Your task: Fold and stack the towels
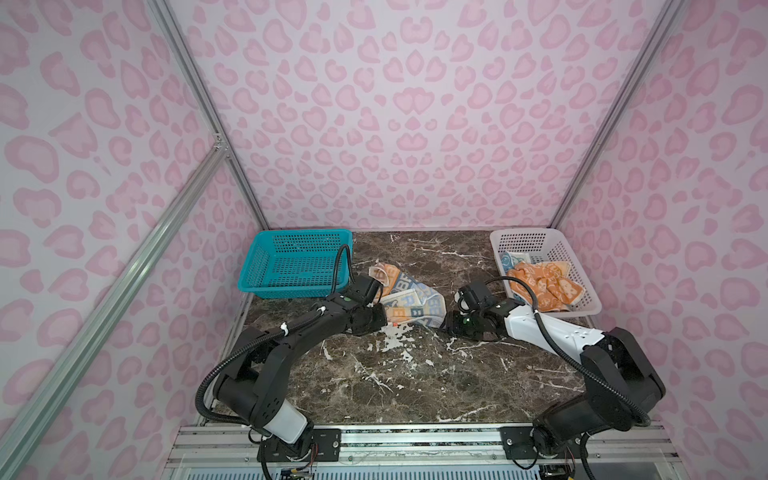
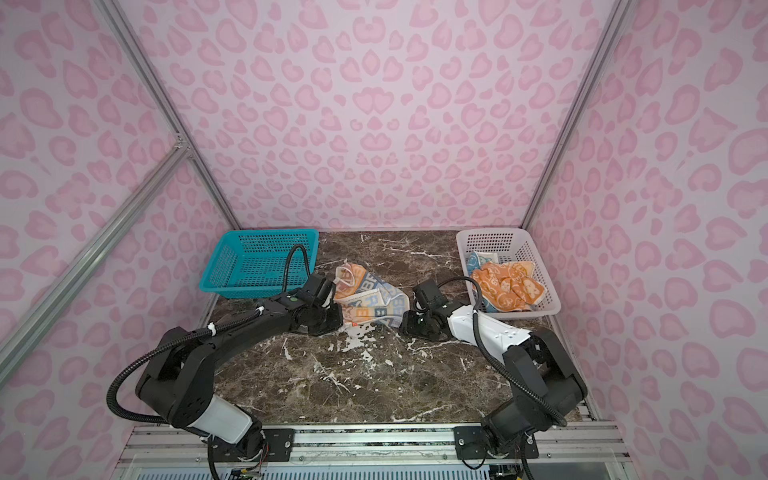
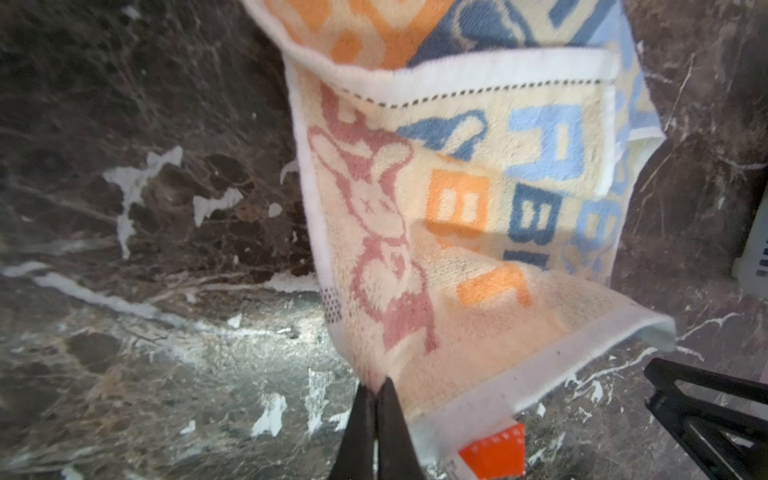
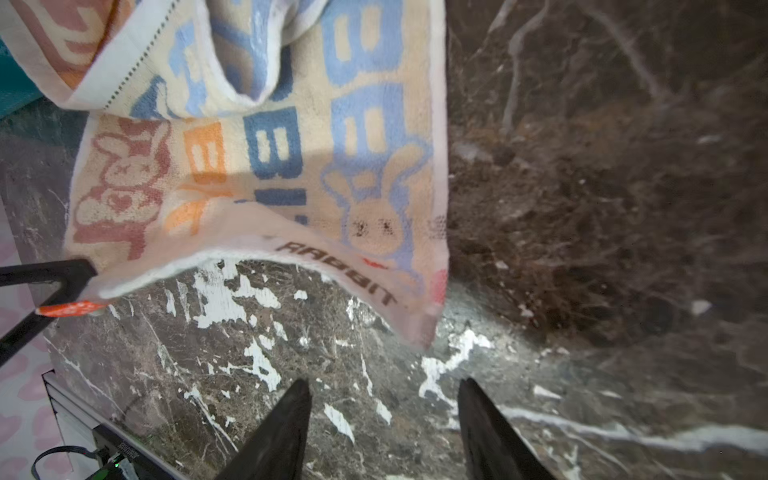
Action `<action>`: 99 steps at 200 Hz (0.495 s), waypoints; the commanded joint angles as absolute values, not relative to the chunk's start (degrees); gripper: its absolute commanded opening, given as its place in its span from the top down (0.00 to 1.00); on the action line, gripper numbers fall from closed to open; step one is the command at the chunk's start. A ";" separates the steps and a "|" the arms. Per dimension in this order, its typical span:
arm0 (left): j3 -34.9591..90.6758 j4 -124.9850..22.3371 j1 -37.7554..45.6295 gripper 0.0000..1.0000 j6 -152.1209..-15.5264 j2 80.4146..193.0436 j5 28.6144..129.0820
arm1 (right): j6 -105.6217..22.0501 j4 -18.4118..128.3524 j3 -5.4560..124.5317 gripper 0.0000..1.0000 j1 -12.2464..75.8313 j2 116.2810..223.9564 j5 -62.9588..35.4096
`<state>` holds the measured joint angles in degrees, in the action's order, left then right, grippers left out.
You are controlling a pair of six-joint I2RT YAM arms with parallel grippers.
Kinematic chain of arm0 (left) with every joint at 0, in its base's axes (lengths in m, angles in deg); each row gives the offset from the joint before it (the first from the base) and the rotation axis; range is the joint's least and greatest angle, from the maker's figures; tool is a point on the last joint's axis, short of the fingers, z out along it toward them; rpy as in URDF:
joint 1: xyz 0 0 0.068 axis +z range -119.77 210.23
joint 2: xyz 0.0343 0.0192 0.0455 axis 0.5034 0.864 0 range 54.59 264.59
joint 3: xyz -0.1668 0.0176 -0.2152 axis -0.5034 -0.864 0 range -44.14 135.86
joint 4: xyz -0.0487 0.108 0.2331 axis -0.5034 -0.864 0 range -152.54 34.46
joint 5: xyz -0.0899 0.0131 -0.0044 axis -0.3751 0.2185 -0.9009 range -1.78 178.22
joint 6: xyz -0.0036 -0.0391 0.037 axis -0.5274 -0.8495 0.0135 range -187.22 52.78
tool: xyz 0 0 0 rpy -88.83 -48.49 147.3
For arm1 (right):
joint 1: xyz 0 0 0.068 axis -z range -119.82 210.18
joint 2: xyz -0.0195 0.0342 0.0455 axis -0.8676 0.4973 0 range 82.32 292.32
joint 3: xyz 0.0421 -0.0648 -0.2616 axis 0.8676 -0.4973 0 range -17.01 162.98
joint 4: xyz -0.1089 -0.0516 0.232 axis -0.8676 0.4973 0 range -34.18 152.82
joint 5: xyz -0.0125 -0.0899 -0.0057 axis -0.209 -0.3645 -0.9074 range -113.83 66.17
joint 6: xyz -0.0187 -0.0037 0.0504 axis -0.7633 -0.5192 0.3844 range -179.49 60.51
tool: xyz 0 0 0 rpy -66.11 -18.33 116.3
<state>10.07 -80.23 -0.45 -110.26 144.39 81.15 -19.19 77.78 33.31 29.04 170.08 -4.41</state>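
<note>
Marble-patterned table [image 1: 415,386], dark brown with white veins, viewed from above between pink spotted walls [image 1: 395,104]. Found left arm [image 1: 266,374] and right arm [image 1: 602,374] mounted along the table's near edge, both reaching toward the table's middle.

Saw left gripper [image 3: 376,388] pinched tight on the near left corner of cream towel [image 1: 409,299], close beside a small orange tag [image 3: 492,451] sewn into that hem. Saw the towel's near edge raised slightly off the table.

Saw right gripper [image 4: 384,384] just short of the towel's near right corner, jaws spread apart, only bare table between them.

Found cream towel lying rumpled at the table's middle. Partly doubled over itself, with blue and orange RABBIT lettering and rabbit figures facing up.

Noted teal basket [image 1: 291,245] at the table's far left corner, its perforated walls upright.

Noted white basket [image 1: 523,241] at the table's far right corner. Held orange towel [image 1: 544,286] heaped loosely on top and blue towel [image 1: 509,259] peeking out from underneath.
</note>
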 commanded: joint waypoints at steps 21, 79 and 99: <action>6.59 -77.19 -0.75 0.97 -111.16 143.99 81.44 | -13.19 74.51 30.50 0.38 28.70 170.28 -5.38; 6.73 -76.96 -0.80 0.97 -110.88 144.68 81.53 | -10.62 71.48 28.41 0.33 29.96 170.87 -3.97; 6.85 -76.86 -0.80 0.97 -110.99 144.41 81.54 | -11.02 73.00 29.05 0.33 29.84 171.27 -6.31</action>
